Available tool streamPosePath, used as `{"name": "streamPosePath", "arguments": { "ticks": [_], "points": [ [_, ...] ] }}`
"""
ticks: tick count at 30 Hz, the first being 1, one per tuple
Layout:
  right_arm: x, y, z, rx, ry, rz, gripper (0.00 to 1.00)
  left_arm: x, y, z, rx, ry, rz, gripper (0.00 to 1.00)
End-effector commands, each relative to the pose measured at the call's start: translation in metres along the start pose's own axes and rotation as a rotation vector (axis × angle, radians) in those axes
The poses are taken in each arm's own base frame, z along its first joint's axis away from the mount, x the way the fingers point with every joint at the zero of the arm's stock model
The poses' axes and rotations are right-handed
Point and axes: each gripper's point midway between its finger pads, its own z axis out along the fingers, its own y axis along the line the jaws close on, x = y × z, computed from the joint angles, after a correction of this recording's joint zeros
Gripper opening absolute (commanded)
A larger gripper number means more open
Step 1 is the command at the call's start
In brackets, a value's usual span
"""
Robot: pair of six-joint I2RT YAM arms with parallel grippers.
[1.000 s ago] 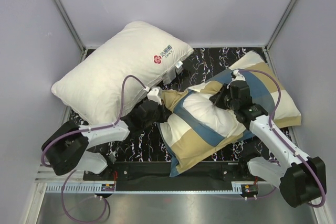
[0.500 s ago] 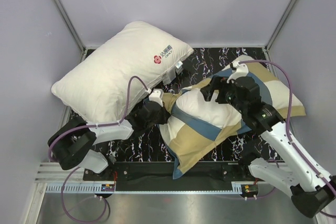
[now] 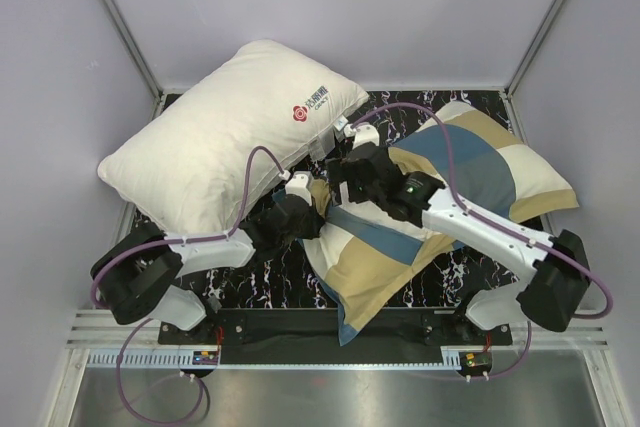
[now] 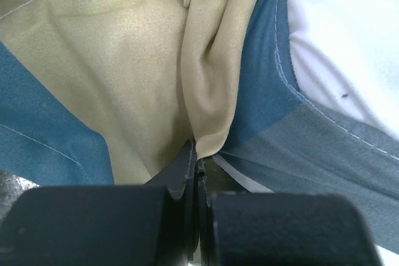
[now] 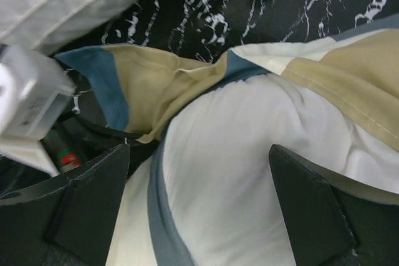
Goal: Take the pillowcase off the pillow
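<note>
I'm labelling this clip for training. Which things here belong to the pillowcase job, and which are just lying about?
Job: checked pillowcase; off-white pillow inside it; left claw pinching its fabric; right claw open.
Lying about: logo pillow; marbled table.

Pale grey-purple walls (image 3: 330,7) on three sides. Shiny metal posts (image 3: 118,22) in back corners. Worktop (image 3: 265,277) black with white wiggly lines. Grey metal strip (image 3: 330,397) along near edge. Soft, even light.
</note>
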Motion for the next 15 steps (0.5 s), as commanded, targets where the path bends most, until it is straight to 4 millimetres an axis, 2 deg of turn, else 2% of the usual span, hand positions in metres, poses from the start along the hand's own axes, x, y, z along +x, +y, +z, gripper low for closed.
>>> {"name": "streamPosePath", "arguments": {
  "ticks": [1,4,5,10,11,12,13,15],
  "points": [
    [-0.010,-0.009,0.009,0.095,-0.023,0.006,1.00,0.027,0.025,-0.007,-0.095,0.097,0.072,0.00],
    [0.019,-0.013,0.017,0.121,0.047,0.006,1.00,0.024,0.025,-0.010,-0.095,0.091,0.076,0.00],
    [0.034,-0.017,0.019,0.138,0.083,0.004,1.00,0.024,0.026,-0.010,-0.099,0.090,0.079,0.00],
    [0.082,-0.028,0.023,0.165,0.200,0.011,1.00,0.017,0.025,-0.014,-0.100,0.075,0.086,0.00],
    [0.104,-0.034,0.023,0.183,0.248,0.012,1.00,0.015,0.025,-0.016,-0.106,0.072,0.089,0.00],
    [0.105,-0.034,0.023,0.186,0.252,0.020,1.00,0.012,0.024,-0.017,-0.104,0.065,0.090,0.00],
    [0.119,-0.039,0.022,0.203,0.279,0.016,1.00,0.012,0.026,-0.018,-0.111,0.065,0.093,0.00],
    [0.132,-0.046,0.020,0.232,0.300,0.038,1.00,0.004,0.022,-0.022,-0.102,0.046,0.092,0.00]
  ]
}}
